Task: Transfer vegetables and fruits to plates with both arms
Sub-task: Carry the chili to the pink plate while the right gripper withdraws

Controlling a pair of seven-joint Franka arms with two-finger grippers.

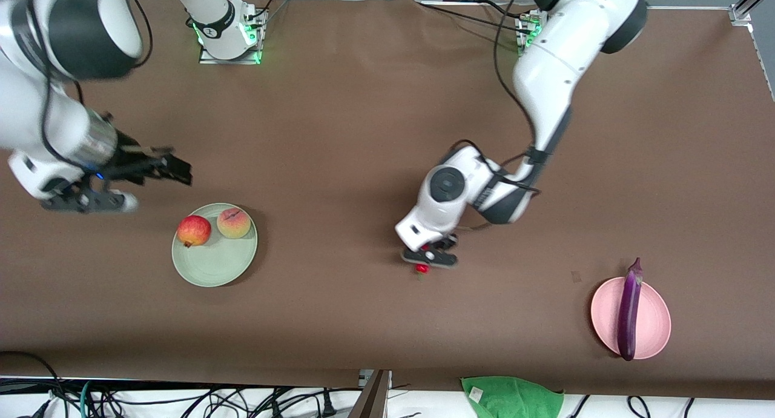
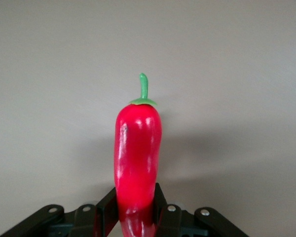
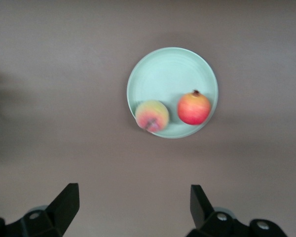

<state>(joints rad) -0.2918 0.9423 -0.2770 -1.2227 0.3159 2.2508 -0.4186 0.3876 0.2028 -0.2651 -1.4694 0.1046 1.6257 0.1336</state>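
Note:
My left gripper [image 1: 427, 259] is shut on the red chili pepper [image 1: 422, 268] low over the middle of the table. In the left wrist view the chili [image 2: 137, 153] stands out from between the fingers [image 2: 163, 210], green stem away from them. My right gripper [image 1: 177, 168] is open and empty, up over the table just off the mint green plate [image 1: 212, 268]. The pomegranate-like fruit [image 1: 194, 230] and the peach [image 1: 234, 222] lie on that plate; the right wrist view shows the plate [image 3: 160, 69], peach [image 3: 152, 115] and red fruit [image 3: 194, 108]. The purple eggplant [image 1: 629, 312] lies across the pink plate [image 1: 657, 322].
A green cloth [image 1: 511, 397] hangs at the table's edge nearest the front camera, between the chili and the pink plate. Brown table cover [image 1: 339, 133] lies bare between the two plates. Cables run along the near edge.

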